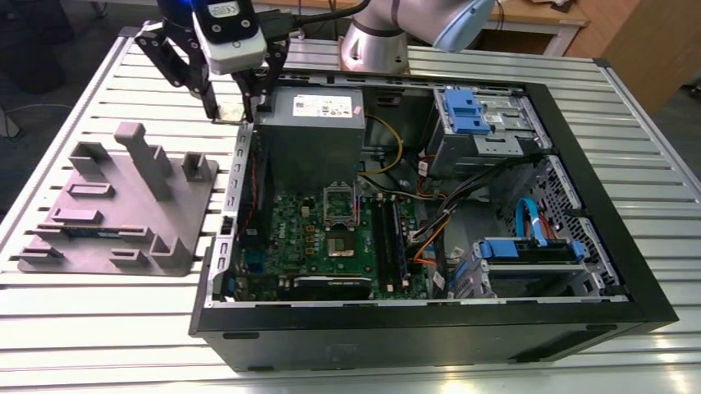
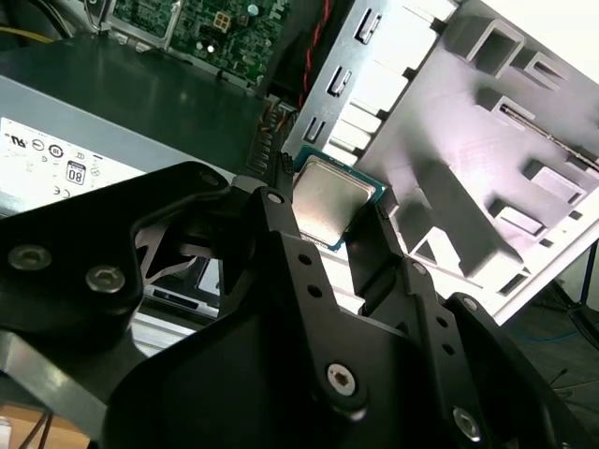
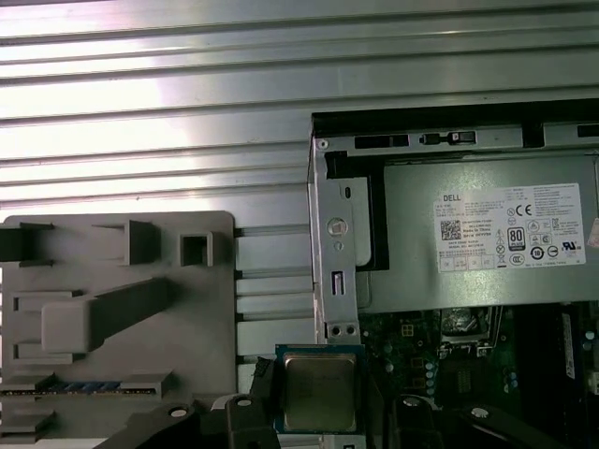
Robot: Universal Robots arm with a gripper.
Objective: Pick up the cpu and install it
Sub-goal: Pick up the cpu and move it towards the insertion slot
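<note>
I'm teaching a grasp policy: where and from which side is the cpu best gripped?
By two opposite edges, coming square onto its metal top: the cpu is a thin flat square, so only its edges give parallel faces. The end effector holds it so, metal top facing the wrist.

A white rectangular paper label sits on the big grey metal box inside the open black computer case. It carries a bold dark wordmark at one corner, a small square code pattern next to it, rows of fine black text, and a cluster of certification marks (one frames a two-digit number). The black gripper body on the arm bears a pale rectangular label, its lettering too small to tell. Any marking on the small flat square silver-grey cpu is too faint to make out.
</note>
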